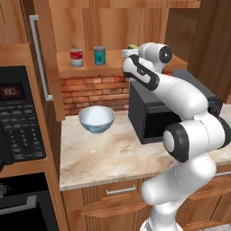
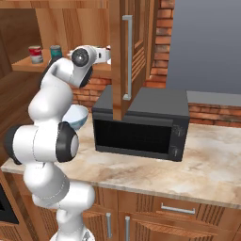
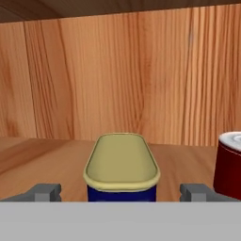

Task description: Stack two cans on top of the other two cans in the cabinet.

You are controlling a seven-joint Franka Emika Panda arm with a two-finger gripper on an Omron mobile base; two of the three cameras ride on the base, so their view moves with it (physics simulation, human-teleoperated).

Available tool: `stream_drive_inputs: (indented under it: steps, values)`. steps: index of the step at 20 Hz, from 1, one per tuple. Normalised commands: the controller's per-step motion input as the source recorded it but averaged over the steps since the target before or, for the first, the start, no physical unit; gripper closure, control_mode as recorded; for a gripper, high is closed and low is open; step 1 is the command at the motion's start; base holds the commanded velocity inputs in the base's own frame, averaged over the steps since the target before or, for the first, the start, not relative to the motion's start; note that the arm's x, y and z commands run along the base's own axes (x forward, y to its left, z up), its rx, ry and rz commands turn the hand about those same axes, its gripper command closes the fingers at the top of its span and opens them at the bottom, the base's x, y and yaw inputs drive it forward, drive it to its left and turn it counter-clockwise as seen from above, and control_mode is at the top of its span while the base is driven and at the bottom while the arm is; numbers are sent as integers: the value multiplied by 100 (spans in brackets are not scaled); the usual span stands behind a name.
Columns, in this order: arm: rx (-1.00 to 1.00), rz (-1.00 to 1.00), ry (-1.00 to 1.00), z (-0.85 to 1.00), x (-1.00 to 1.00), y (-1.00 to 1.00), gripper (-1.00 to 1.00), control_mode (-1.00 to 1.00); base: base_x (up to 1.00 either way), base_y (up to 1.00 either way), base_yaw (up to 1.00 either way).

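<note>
Nearest us, the dark blue can [image 3: 121, 175] stands upright on the cabinet [image 3: 141, 70] shelf, centred between our gripper [image 3: 121, 192] fingertips, jaws spread wide on either side, nothing held. The red-banded can [image 3: 229, 164] stands just right. We judge closing comes next.

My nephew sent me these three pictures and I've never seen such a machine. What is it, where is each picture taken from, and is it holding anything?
It is a white robot arm in a simulated kitchen. Two cameras ride behind it, left and right; the third sits on its hand. The counter holds a bowl and a microwave. On the cabinet shelf stand a red-labelled can and a teal can. The hand camera shows the open pincer astride a dark blue can, with a dark red can beside it. Nothing is held.
</note>
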Motion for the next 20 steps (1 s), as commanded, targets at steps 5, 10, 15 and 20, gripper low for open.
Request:
stream_drive_inputs:
  steps: [5,10,15,20]
  values:
    - [0,0,0,-3,16,0,-100,-100,0,0,0]
    - [0,0,0,0,2,0,-100,-100,0,0,0]
    - [0,0,0,0,0,0,-100,-100,0,0,0]
    - [0,0,0,0,0,0,-100,-100,0,0,0]
